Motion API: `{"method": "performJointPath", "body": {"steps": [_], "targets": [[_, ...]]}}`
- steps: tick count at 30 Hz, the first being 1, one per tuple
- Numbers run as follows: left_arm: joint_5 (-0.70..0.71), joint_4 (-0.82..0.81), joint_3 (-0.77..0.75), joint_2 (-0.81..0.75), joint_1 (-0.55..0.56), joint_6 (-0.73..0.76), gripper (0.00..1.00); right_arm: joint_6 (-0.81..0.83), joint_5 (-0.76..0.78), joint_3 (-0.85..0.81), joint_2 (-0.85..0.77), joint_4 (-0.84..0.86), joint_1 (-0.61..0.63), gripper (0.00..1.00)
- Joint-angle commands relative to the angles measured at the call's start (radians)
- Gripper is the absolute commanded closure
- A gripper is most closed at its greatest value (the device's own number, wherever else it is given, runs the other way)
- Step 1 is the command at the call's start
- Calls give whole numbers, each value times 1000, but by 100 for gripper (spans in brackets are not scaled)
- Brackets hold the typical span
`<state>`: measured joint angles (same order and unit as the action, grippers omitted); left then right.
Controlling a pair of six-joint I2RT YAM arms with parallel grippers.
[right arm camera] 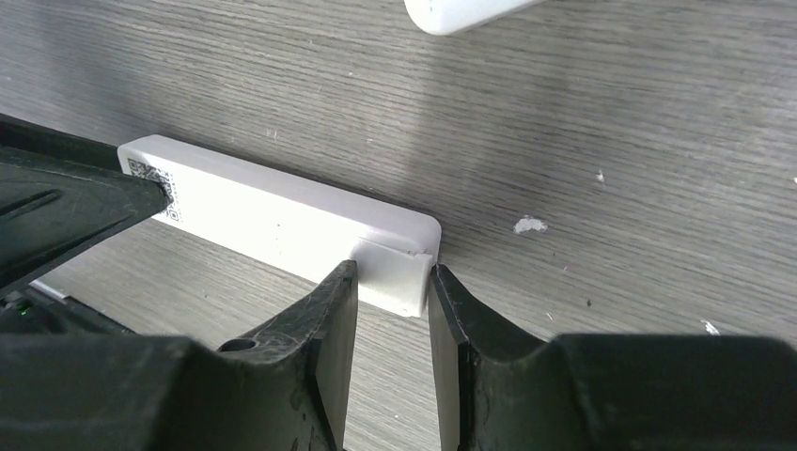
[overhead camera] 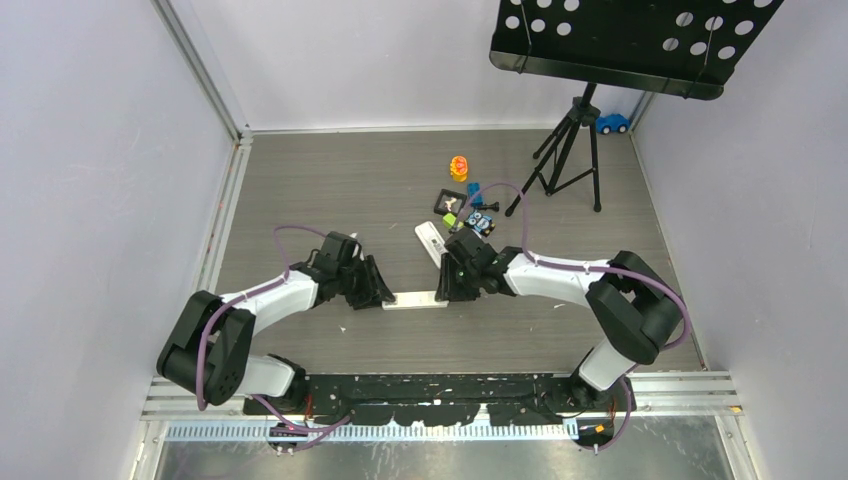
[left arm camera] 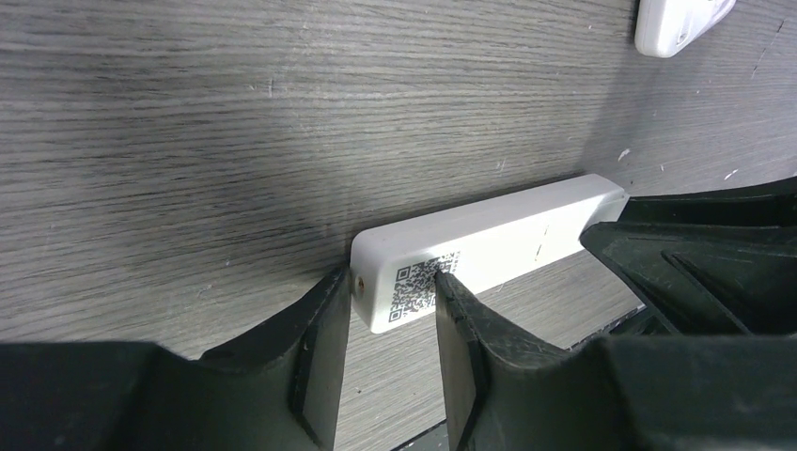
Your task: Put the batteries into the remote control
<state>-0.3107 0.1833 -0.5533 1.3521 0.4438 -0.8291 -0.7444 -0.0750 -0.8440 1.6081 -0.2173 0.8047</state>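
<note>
The remote control is a long white bar on the wood-grain table, between my two grippers. It shows a plain white side with a QR label at its left end and a stepped block at its right end. My left gripper is closing on the left end, one fingertip at the end face and the other on the label. My right gripper is shut on the right end block. I cannot make out the batteries among the small clutter behind.
A second white remote lies just behind the held one. Further back are a black square item, an orange-yellow toy, a tripod with a black perforated shelf, and a blue toy car.
</note>
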Motion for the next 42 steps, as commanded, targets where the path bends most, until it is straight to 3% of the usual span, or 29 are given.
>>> {"method": "performJointPath", "body": {"steps": [1,10,14,22,42], "targets": [[-35,-30,-1,12,3,10,62,-28,146,-18,62,-71,56,64],[-89,-158,58,19,3,-79,65,-153,49,49,156,118,99,64],[-98,-168,59,34,3,-74,65,-166,56,64,171,126,102,63],[-77,-145,64,12,3,-55,65,-96,253,39,98,-78,71,49],[-64,-124,61,13,3,-41,65,-72,329,7,33,-225,83,47]]}}
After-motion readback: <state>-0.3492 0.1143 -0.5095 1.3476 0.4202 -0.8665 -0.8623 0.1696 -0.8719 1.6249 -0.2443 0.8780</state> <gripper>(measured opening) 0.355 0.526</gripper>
